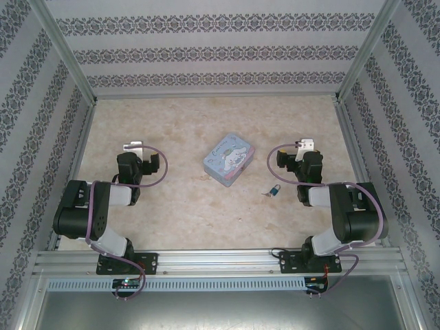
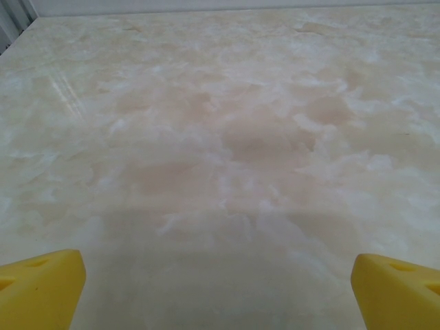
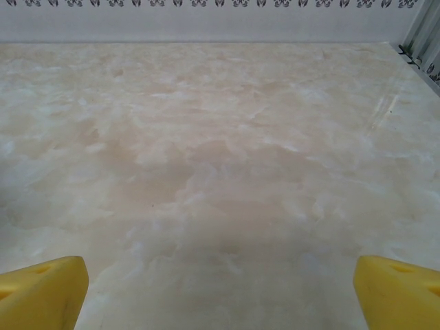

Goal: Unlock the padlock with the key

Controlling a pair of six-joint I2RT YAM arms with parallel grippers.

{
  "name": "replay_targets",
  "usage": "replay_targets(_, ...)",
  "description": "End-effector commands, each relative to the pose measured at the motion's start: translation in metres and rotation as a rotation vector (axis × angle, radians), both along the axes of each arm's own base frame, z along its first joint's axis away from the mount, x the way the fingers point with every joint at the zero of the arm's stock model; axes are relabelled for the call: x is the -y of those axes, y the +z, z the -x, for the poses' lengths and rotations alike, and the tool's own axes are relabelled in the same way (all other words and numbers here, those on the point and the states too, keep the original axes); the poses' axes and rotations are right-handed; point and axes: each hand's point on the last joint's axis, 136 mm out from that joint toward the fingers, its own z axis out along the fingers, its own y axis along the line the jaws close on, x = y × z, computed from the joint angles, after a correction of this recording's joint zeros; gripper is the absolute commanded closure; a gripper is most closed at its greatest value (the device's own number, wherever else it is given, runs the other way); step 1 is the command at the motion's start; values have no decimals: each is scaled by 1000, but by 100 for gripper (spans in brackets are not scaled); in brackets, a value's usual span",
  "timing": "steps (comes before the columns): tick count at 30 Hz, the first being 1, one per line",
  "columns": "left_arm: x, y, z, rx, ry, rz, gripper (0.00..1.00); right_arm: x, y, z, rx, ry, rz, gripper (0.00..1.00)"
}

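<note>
The tiny blue-teal padlock [image 1: 274,190] lies on the marbled table, in front of the tin and slightly right of centre. A small dark key [image 1: 265,194] lies touching its left side. My right gripper [image 1: 304,144] is folded back to the right of the padlock and a little beyond it, jaws wide apart with nothing between them. My left gripper [image 1: 135,146] rests far to the left, also open and empty. In each wrist view the yellow fingertips [image 2: 41,289] [image 3: 41,292] stand at the bottom corners over bare table, with the left gripper [image 2: 220,289] and right gripper [image 3: 220,292] holding nothing.
A pale blue cartoon-dog tin [image 1: 229,159] sits mid-table, just behind and left of the padlock. Patterned walls with metal frame rails [image 1: 82,89] enclose the table on three sides. The arm bases [image 1: 127,261] are bolted to the near rail.
</note>
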Motion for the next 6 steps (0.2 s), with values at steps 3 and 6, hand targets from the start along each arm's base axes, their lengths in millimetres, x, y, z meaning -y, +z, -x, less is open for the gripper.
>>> replay_targets(3,-2,6,-4,30,2,18,1,2,13,-7,42,1,-5,2)
replay_targets(6,-2,6,-3,31,2,15,1,2,15,-5,51,0,-2,2)
